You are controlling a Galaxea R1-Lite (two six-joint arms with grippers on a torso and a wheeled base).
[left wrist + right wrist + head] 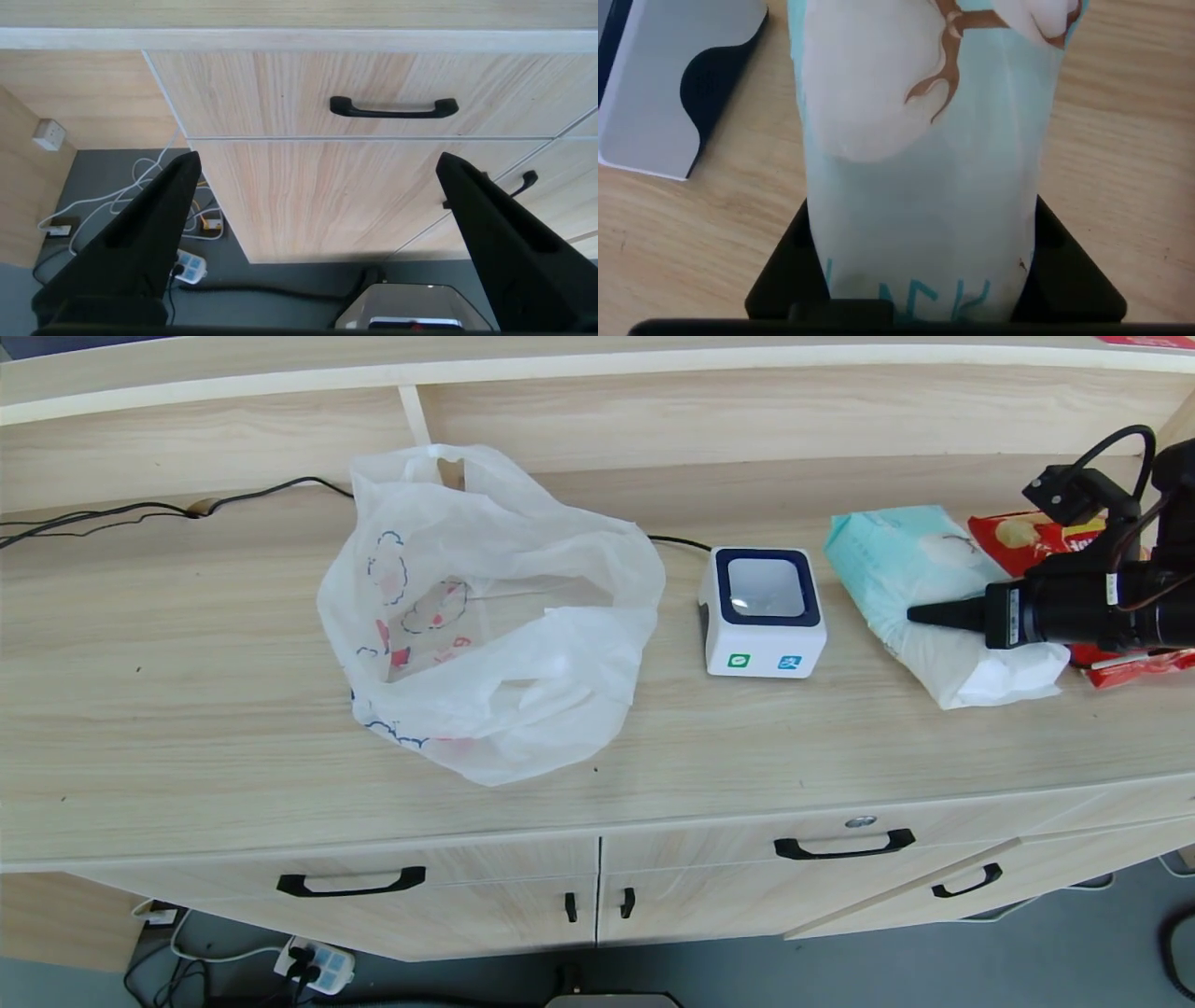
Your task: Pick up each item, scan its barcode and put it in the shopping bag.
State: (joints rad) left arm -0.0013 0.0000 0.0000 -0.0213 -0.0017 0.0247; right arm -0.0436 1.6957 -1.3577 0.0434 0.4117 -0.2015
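While it's lying flat on the counter (187,709), the tissue pack (887,560) is held by the right gripper (922,198), jaws closed in on either side. The scanner (764,611) is parked at its 9 o'clock, the shopping bag (485,607) further that way, and a red snack bag (1018,537) at 3. The left gripper (318,159) is held open, down by the drawers (280,89).

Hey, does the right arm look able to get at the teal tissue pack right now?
Probably yes. The right gripper sits over the tissue pack, closed on it, one finger on each side. The scanner stands apart beside it.
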